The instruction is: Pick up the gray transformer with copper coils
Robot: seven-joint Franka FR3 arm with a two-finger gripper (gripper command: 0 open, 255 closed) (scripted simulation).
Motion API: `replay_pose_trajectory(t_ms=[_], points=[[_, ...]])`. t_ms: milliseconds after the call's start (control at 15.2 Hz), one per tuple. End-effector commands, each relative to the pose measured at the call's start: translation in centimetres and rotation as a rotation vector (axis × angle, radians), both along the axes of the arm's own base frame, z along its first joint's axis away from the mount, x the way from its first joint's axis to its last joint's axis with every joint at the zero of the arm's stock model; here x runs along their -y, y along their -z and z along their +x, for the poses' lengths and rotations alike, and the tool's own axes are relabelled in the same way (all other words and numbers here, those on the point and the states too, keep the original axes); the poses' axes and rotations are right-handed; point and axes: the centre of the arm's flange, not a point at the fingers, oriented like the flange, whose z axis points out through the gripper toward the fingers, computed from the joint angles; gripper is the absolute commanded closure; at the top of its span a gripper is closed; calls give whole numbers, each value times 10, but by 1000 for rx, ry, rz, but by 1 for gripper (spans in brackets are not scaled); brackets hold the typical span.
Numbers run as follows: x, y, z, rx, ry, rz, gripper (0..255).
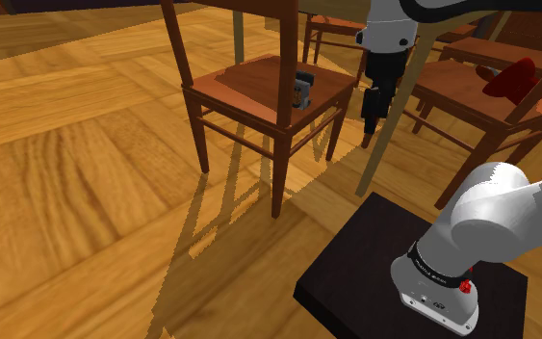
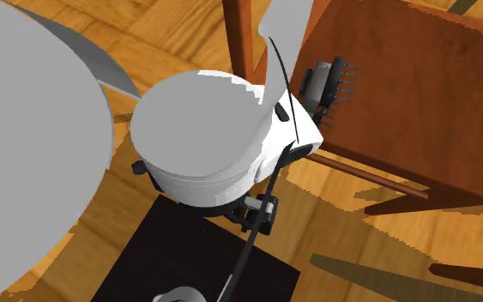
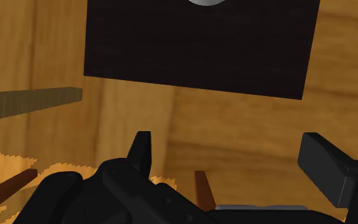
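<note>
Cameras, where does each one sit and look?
Shoulder view: beside the stand, looking down at the chair holding the transformer; arm shows.
Second exterior view: high above, looking down past the arm's white joint at the transformer.
Wrist view: on the hand, facing stand and floor; open jaws show.
Shared: stand in all three.

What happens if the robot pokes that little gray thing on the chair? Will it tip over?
Probably it would slide or tip rather than roll: the transformer looks blocky and stands on the flat chair seat. It looks solid, so likely stiff. Its thin pins stick out and might bend if squeezed.
</note>
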Motion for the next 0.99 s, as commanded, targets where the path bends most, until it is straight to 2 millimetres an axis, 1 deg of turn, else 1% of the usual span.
replay_pose_trajectory(t_ms=[0, 924], points=[[0, 0, 0, 0, 0, 0, 0], [58, -39, 156, 105, 0, 12, 0]])
